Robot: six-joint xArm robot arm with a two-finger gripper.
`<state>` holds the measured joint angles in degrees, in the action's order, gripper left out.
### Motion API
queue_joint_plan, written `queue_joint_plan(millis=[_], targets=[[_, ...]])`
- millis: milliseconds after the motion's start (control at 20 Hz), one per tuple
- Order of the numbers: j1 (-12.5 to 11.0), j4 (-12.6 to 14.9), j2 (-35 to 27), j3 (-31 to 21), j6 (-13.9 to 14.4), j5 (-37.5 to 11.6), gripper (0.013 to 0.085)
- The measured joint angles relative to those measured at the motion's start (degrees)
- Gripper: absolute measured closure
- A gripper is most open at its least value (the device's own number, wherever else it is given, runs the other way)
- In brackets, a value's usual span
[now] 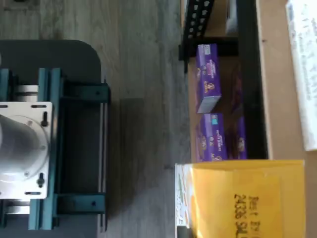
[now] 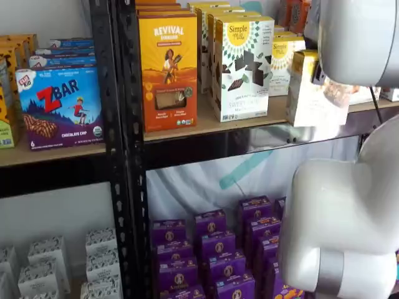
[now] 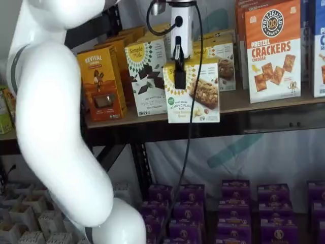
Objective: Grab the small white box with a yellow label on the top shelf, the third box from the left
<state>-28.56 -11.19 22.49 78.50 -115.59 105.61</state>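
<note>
Small white box with a yellow label (image 3: 193, 91): clenched in my pincer (image 3: 179, 63), the black fingers gripping its top edge. Box upright, front face toward the camera, held forward of the top shelf (image 3: 264, 101), its lower part hanging past the shiny front beam. In a shelf view the same box (image 2: 312, 93) sits off the board's edge, tilted slightly, partly hidden behind my white arm.

Arm pose: pincer body vertical, pointing down, cable (image 3: 190, 137) trailing beside the box toward the floor. The big white links (image 3: 56, 127) rise from lower left and curve up out of frame.

Wrist view: yellow top of the held box (image 1: 242, 198) fills one corner, printed date text on it; purple boxes (image 1: 208, 79) on the lower shelf beyond it; grey wood floor (image 1: 143, 119) open alongside.

Edges and room: tall white carton with dark squares (image 3: 147, 76) stands just beside the box, on the shelf behind it. More matching cartons (image 3: 221, 61) in the row behind. Pretzel crackers carton (image 3: 272, 51) well apart on the other side. Open air under the box, down to the purple stock.
</note>
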Motion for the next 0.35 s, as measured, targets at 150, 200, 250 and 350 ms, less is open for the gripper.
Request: queue_joint_plan(millis=[150,200,250,350], targets=[[-0.1,0.5,2.0,-1.6,-0.1,0.7,0.0650],[-0.1,0.5,2.6,-2.1,-0.2,0.8,0.0650],[-0.2,0.5,2.8,-2.3,-0.2,0.9,0.0650],[-0.4,0.4,3.5,-2.9,-0.4,1.3,0.0650]])
